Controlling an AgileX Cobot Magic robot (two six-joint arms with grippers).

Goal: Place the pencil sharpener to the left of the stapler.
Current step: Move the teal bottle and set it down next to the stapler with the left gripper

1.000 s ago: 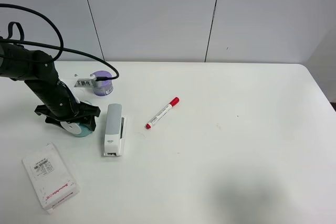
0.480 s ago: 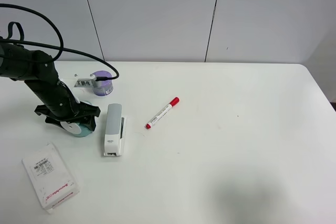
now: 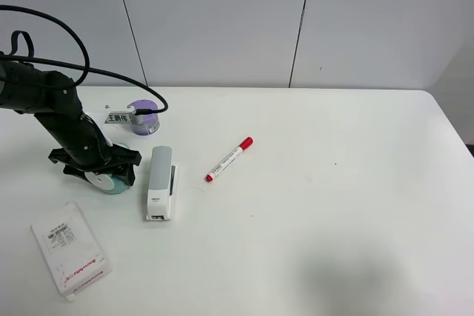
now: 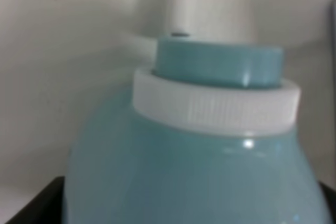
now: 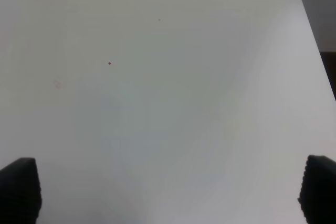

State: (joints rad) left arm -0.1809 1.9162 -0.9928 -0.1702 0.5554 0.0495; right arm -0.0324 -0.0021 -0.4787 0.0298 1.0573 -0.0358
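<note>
- A white table [image 3: 333, 205] was seen from a high camera, with one robot arm at work.
- The left claw [image 3: 100, 173] sat low at the table's left side, clenched around the teal pencil sharpener [image 3: 112, 181].
- The pencil sharpener rested just left of the stapler [image 3: 161, 182], close beside it.
- The left wrist camera was filled by the teal body with its white ribbed ring [image 4: 215, 108].
- The stapler lay flat, its grey top upward.
- A red marker [image 3: 229, 159] lay right of the stapler, apart from it.
- A purple-lidded jar [image 3: 144, 117] stood behind the stapler.
- A white labelled box [image 3: 70, 249] lay near the front left.
- The right claw [image 5: 168, 187] was spread wide over bare table.
</note>
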